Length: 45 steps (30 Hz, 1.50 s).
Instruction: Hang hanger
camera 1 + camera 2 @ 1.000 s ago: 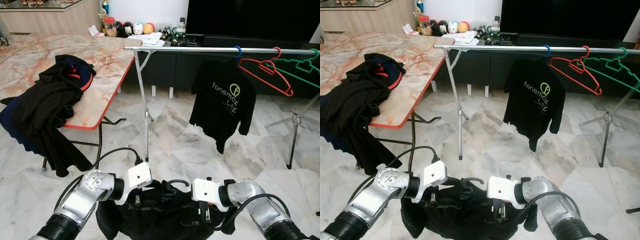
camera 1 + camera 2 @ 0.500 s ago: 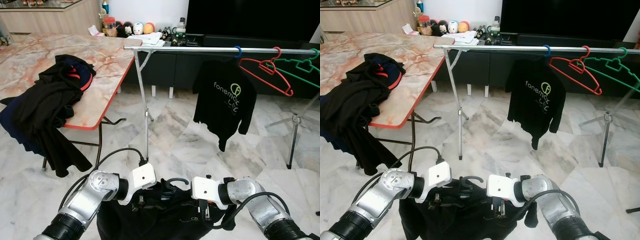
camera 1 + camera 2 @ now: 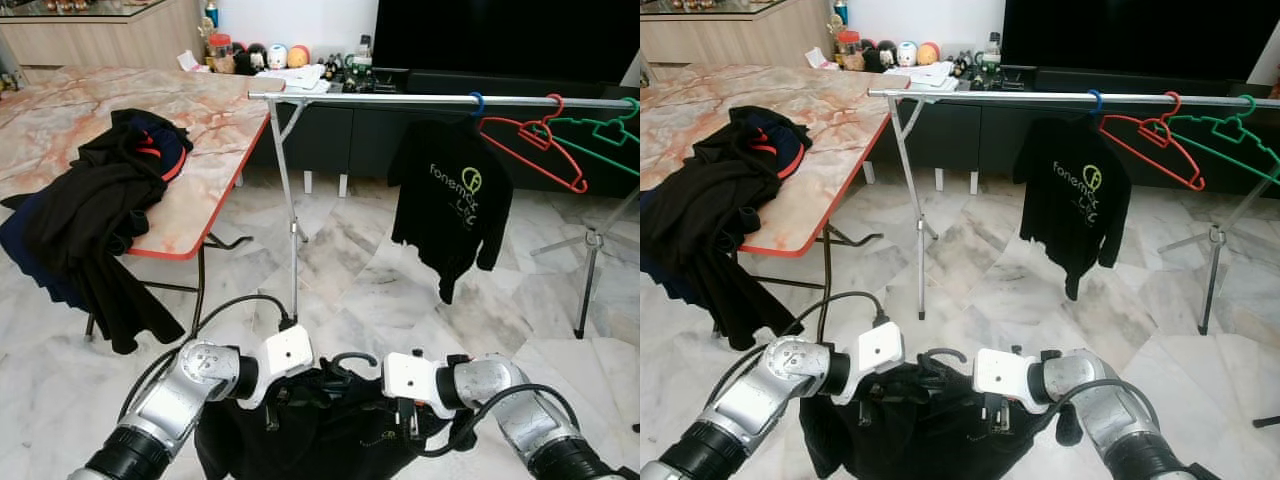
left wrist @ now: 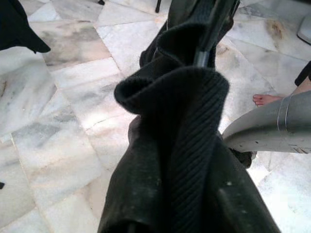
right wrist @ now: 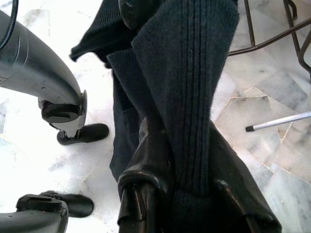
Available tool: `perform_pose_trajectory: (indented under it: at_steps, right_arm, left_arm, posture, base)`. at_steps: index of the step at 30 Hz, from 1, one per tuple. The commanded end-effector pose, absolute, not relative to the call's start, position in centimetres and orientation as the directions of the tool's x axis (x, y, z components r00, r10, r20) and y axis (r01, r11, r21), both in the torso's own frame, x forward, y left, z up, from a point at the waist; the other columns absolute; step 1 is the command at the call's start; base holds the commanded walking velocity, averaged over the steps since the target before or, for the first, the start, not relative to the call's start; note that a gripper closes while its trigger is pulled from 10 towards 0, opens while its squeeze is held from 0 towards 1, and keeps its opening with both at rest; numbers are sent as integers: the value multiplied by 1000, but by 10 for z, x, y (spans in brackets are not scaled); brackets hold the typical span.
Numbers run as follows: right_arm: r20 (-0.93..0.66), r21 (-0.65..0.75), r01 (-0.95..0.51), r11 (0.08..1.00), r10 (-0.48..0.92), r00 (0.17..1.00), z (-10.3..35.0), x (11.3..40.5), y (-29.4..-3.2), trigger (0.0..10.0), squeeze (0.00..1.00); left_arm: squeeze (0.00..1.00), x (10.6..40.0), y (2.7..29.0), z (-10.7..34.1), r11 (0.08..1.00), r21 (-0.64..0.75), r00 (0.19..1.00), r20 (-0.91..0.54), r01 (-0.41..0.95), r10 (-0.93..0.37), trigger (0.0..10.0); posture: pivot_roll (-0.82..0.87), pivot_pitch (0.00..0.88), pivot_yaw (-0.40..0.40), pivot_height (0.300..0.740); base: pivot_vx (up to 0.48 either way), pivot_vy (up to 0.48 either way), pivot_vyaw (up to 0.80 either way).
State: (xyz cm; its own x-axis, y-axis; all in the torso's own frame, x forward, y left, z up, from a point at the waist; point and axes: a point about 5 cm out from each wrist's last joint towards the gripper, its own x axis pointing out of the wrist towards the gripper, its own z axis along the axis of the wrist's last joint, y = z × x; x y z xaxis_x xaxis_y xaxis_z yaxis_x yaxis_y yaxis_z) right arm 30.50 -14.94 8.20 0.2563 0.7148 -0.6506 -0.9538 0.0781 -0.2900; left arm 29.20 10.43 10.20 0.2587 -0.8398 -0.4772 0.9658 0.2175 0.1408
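A black garment (image 3: 320,432) hangs on a dark hanger whose hook (image 3: 353,359) sticks up between my two wrists, low in front of me. My left gripper (image 3: 274,402) is shut on the garment's right shoulder. My right gripper (image 3: 408,422) is shut on its left shoulder. In the right wrist view ribbed dark fabric (image 5: 189,97) runs between the black fingers (image 5: 146,170). The same ribbed fabric (image 4: 184,145) is bunched up in the left wrist view. The silver clothes rail (image 3: 400,98) stands ahead, well above the hanger.
A black printed T-shirt (image 3: 452,200), a red hanger (image 3: 532,142) and a green hanger (image 3: 600,135) hang at the rail's right end. A marble table (image 3: 200,190) with a heap of dark clothes (image 3: 90,210) is at the left. A person's bare foot (image 4: 265,99) is close by.
My left gripper has shifted slightly inward toward the hook while both keep hold of the garment. The hanging T-shirt has swung a little to the right.
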Motion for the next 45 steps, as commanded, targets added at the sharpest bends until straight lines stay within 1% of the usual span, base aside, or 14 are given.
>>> perform_pose_trajectory:
  at_steps: [1, 18, 19, 22, 23, 24, 25, 33, 34, 36, 38, 45]
  right_arm:
    - [-612, -326, -942, 77, 743, 272, 94, 310, -144, 0, 0]
    - [-621, -326, -941, 91, 730, 286, 92, 312, -146, 0, 0]
    - [-624, -327, -941, 91, 727, 287, 92, 312, -146, 1137, 0]
    - [-624, -329, -940, 91, 726, 289, 92, 312, -146, 1137, 0]
    - [-623, -330, -939, 95, 725, 292, 92, 313, -146, 4941, 169]
    - [-623, -330, -939, 95, 725, 292, 92, 313, -146, 4941, 169]
    - [-621, -322, -941, 99, 728, 289, 92, 313, -147, 10000, 1000]
    - [-623, -289, -953, 90, 739, 258, 92, 310, -147, 10000, 1000]
    - [-627, -279, -957, 85, 738, 248, 91, 310, -147, 10000, 1000]
    - [-656, -241, -970, 43, 730, 195, 87, 304, -149, 10000, 1000]
    - [-670, -214, -977, 25, 724, 165, 85, 301, -152, 10000, 1000]
    - [-708, -155, -988, -5, 697, 108, 83, 295, -159, 10000, 1000]
  left_arm:
    - [0, 294, 106, 103, 229, 162, 280, -501, 960, -819, 0]
    - [0, 293, 105, 102, 232, 164, 284, -498, 959, -819, 0]
    - [0, 293, 105, 102, 231, 164, 283, -499, 959, -819, 0]
    - [0, 292, 105, 102, 231, 164, 282, -499, 959, -819, 0]
    - [0, 292, 105, 102, 231, 163, 282, -498, 959, -820, 0]
    - [0, 292, 105, 102, 231, 163, 282, -498, 959, -820, 0]
    - [0, 292, 105, 102, 232, 162, 282, -497, 959, -820, 0]
    - [0, 292, 106, 101, 239, 167, 291, -494, 957, -820, 0]
    - [0, 292, 106, 101, 240, 169, 293, -494, 956, -819, 0]
    - [0, 294, 106, 101, 253, 177, 308, -493, 951, -813, 0]
    - [0, 295, 107, 101, 267, 182, 323, -488, 946, -811, 0]
    - [0, 299, 111, 99, 314, 185, 364, -480, 931, -798, 0]
  posture:
    - [42, 88, 23, 740]
    - [40, 73, 25, 740]
    - [39, 70, 25, 740]
    - [39, 70, 25, 740]
    - [39, 70, 25, 740]
    - [39, 70, 25, 740]
    - [37, 64, 24, 740]
    - [35, 63, 22, 740]
    - [35, 63, 22, 740]
    - [33, 63, 19, 740]
    - [31, 67, 17, 740]
    - [29, 74, 15, 740]
  base:
    - [0, 0, 0]
    - [0, 0, 0]
    - [0, 0, 0]
    - [0, 0, 0]
    - [0, 0, 0]
    - [0, 0, 0]
    - [0, 0, 0]
    - [0, 0, 0]
    - [0, 0, 0]
    - [0, 0, 0]
    - [0, 0, 0]
    - [0, 0, 0]
